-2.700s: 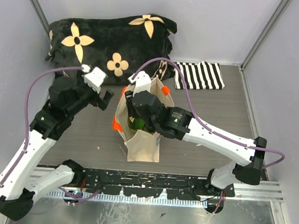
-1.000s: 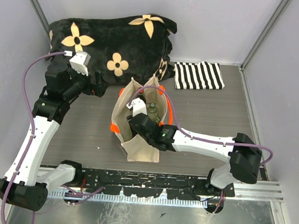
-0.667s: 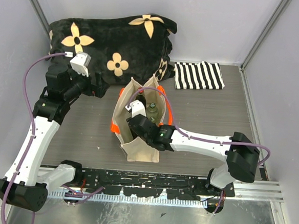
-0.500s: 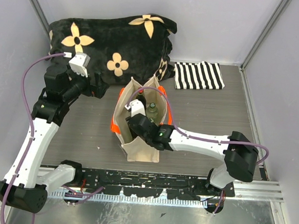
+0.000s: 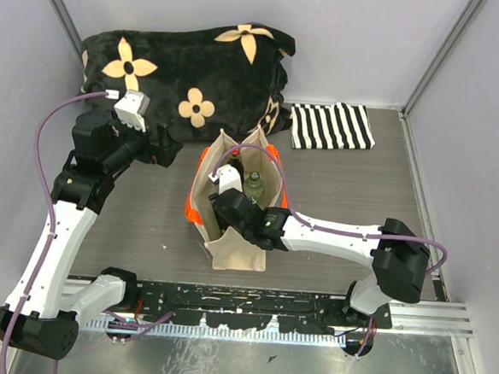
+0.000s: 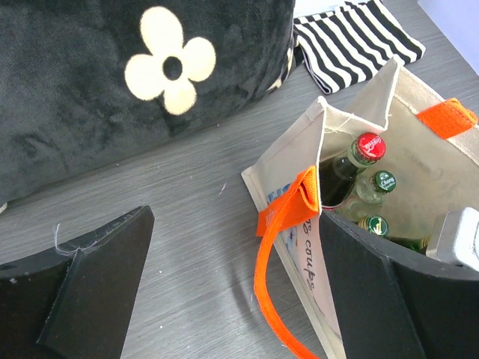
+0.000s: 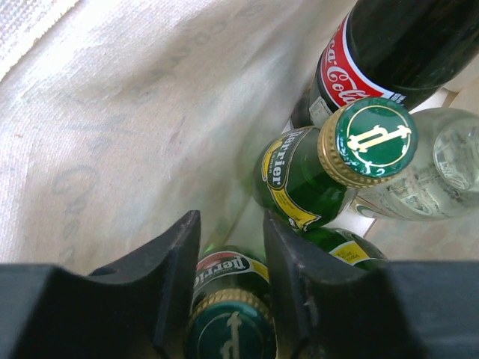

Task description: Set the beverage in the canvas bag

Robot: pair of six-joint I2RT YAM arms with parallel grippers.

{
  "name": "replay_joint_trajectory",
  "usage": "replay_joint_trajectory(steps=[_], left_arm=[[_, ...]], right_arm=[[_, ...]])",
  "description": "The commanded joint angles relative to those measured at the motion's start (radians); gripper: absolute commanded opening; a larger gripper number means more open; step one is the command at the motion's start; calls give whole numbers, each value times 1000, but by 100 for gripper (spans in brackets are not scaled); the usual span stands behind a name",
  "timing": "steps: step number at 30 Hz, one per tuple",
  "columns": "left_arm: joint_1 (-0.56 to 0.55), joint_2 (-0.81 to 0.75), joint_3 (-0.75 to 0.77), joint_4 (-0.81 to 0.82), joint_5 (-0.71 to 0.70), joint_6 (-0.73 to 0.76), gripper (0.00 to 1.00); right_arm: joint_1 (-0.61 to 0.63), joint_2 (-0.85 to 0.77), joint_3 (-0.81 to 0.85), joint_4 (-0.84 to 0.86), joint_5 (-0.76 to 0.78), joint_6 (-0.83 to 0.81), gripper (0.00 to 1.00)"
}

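Holding item: green Perrier bottle (image 7: pixel 224 321), green cap up, clamped at the neck between both fingers of the right gripper (image 7: pixel 230 224); jaws part-closed, one finger against each side of the neck. Location: down inside the canvas bag (image 5: pixel 238 253), w/ the bag's beige inner wall just beyond the fingertips and filling the left of the wrist view. Bag stands upright, mouth open, right arm reaching down into it from above; the fingers are hidden by the cloth in the top view. Other contents, close beside the held bottle on the right of the wrist view: second Perrier bottle (image 7: pixel 367 138), nearest; cola bottle (image 7: pixel 382 45), red label, further past the fingertips; clear bottle (image 7: pixel 441 172), outermost. Orange handle (image 6: pixel 273 254) flops over the bag's rim on the side facing the left gripper (image 6: pixel 236 224). Left gripper: fully spread, nothing between the fingers, apart from the bag, hanging above the table (image 5: pixel 361 186) w/ the bag ahead of its fingertips. Surroundings: black flowered cushion (image 5: pixel 190 63) near the left gripper, ahead on its other side; striped cloth (image 5: pixel 332 126) beyond the bag, well apart from both grippers.
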Motion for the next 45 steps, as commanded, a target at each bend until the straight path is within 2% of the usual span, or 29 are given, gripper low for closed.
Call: replay_joint_trajectory(steps=[1, 3, 5, 24, 34, 45], left_arm=[[3, -18, -13, 8, 20, 4, 99], [3, -18, -13, 9, 23, 6, 99], [2, -20, -13, 7, 28, 8, 99], [3, -25, -38, -32, 116, 35, 98], [3, -4, -21, -78, 143, 41, 98], [2, -18, -29, -91, 131, 8, 98]], right_arm=[[-3, 11, -1, 9, 21, 30, 52], [-3, 3, 3, 10, 28, 27, 61], [-3, -7, 10, 17, 31, 22, 65], [-14, -78, 180, 16, 172, -43, 75], [-223, -173, 195, -56, 150, 32, 93], [-380, -298, 126, -123, 167, 95, 100]])
